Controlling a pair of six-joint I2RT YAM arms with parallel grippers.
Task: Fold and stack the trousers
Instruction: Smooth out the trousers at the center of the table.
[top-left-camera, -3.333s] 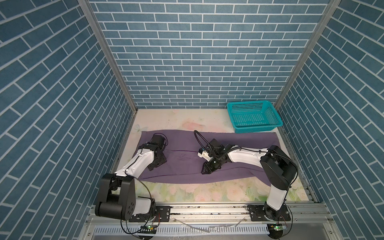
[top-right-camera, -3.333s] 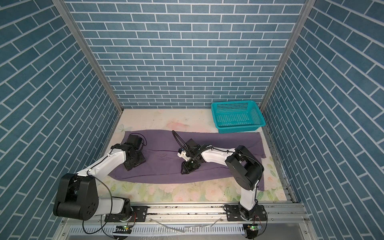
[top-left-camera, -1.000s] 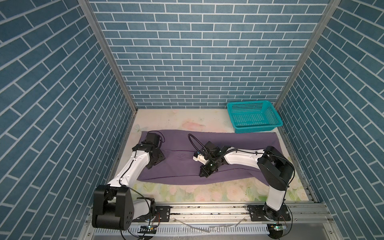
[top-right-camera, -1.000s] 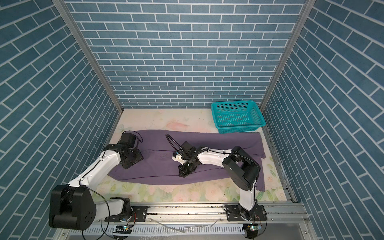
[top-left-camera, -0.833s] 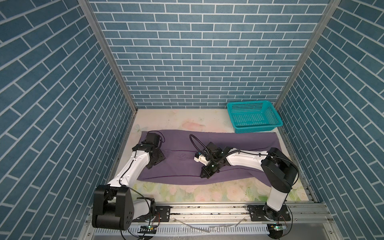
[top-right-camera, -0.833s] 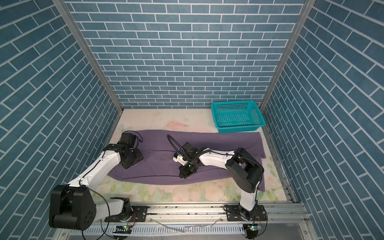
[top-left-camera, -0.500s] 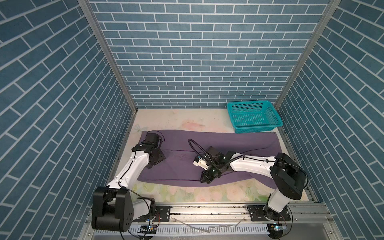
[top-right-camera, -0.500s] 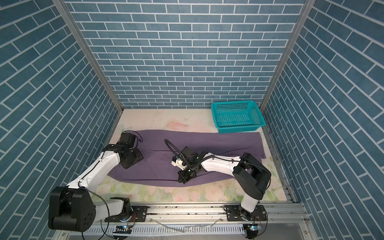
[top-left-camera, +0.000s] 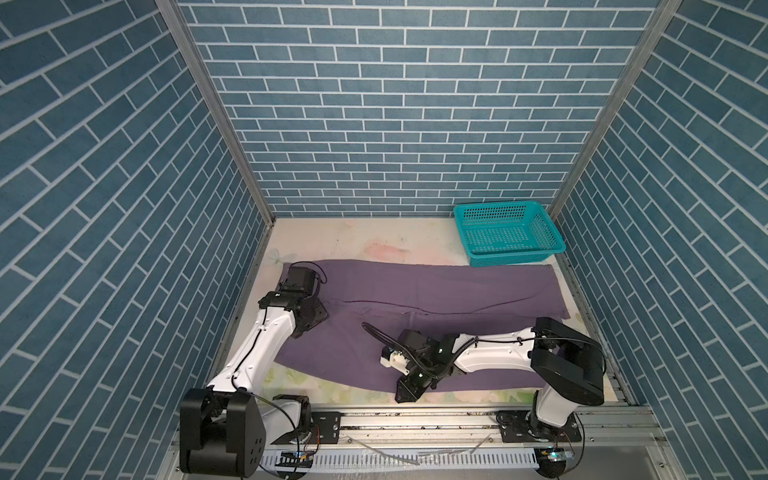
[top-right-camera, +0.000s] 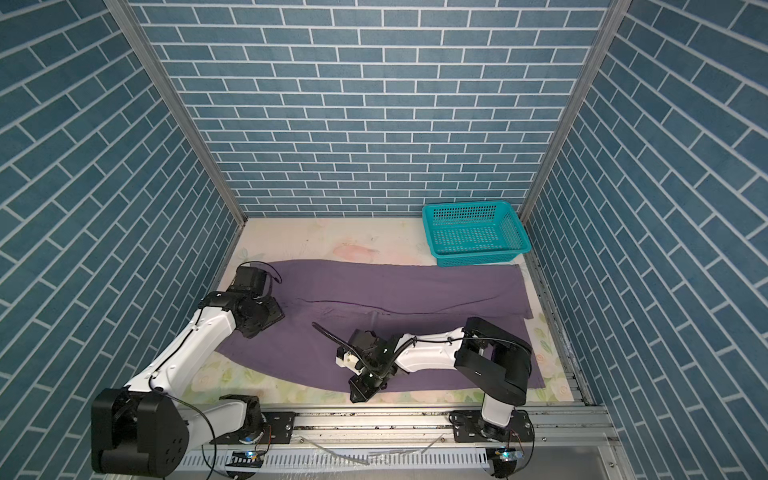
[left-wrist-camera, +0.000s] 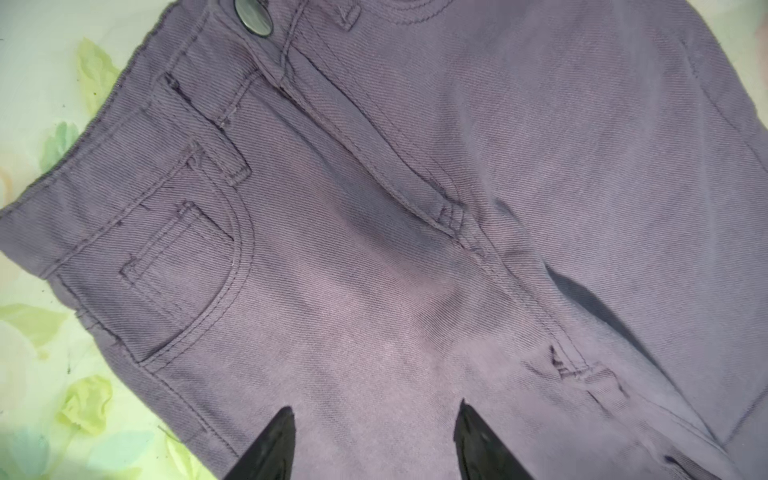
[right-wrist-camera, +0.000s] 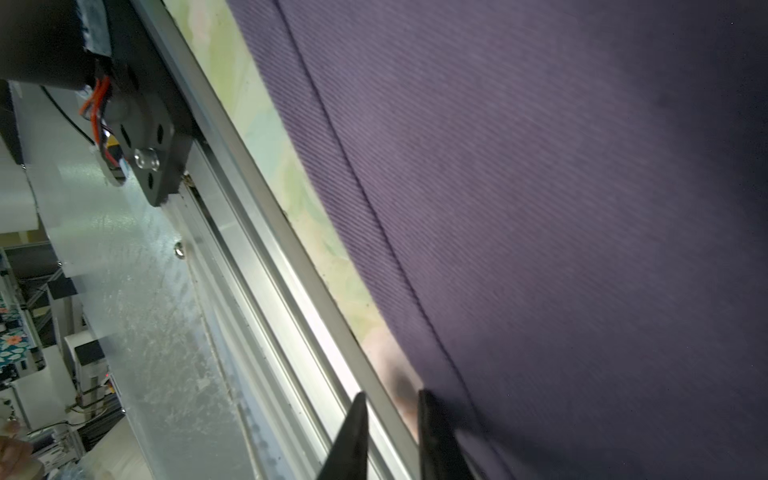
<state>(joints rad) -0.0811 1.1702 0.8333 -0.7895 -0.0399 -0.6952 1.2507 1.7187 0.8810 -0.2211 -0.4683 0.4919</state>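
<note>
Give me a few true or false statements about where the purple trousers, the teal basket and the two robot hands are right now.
The teal perforated plastic basket is empty. True.
The muted-purple cloth trousers are folded in half. False: they lie spread full length.
The left hand hangs open over the trousers' waist end. True.
The right hand is beside the basket. False: it is at the trousers' near edge, by the metal rail.

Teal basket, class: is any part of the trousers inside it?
No, the basket is empty; the trousers lie spread flat in front of it.
</note>
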